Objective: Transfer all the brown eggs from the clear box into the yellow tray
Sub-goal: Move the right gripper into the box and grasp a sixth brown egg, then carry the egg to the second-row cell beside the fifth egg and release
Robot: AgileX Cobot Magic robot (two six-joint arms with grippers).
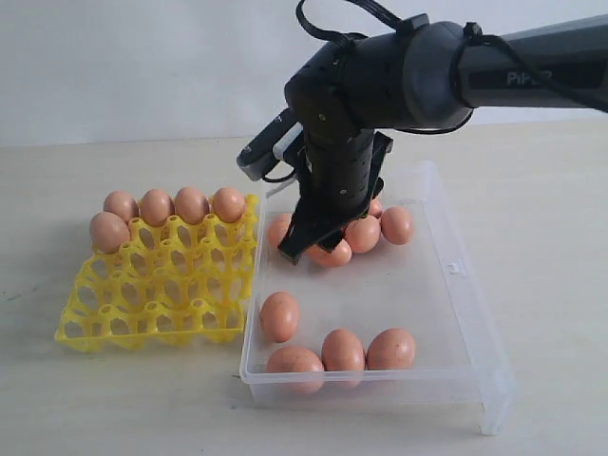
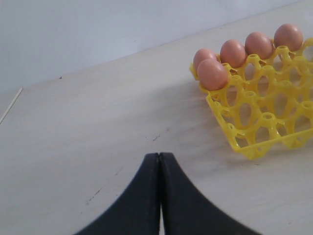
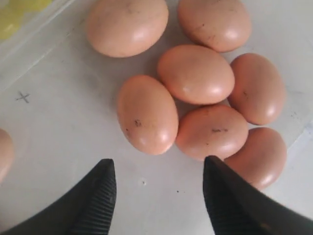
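The yellow tray (image 1: 152, 294) lies on the left and holds several brown eggs (image 1: 173, 206) along its far row, plus one more in the row in front of that. The clear box (image 1: 456, 285) sits right beside it with more brown eggs: a cluster (image 1: 364, 233) at its far end and several (image 1: 343, 351) near its front wall. My right gripper (image 1: 309, 249) hangs open just above that cluster. In the right wrist view its fingers (image 3: 105, 186) straddle bare box floor just short of the nearest egg (image 3: 146, 113). My left gripper (image 2: 159, 155) is shut and empty over bare table, apart from the tray (image 2: 264, 122).
The pale wooden table (image 1: 551, 218) carries both containers, against a white wall. The box has a small latch tab (image 1: 457, 268) on its right wall. A corner of the yellow tray (image 3: 14, 14) shows beyond the box wall in the right wrist view.
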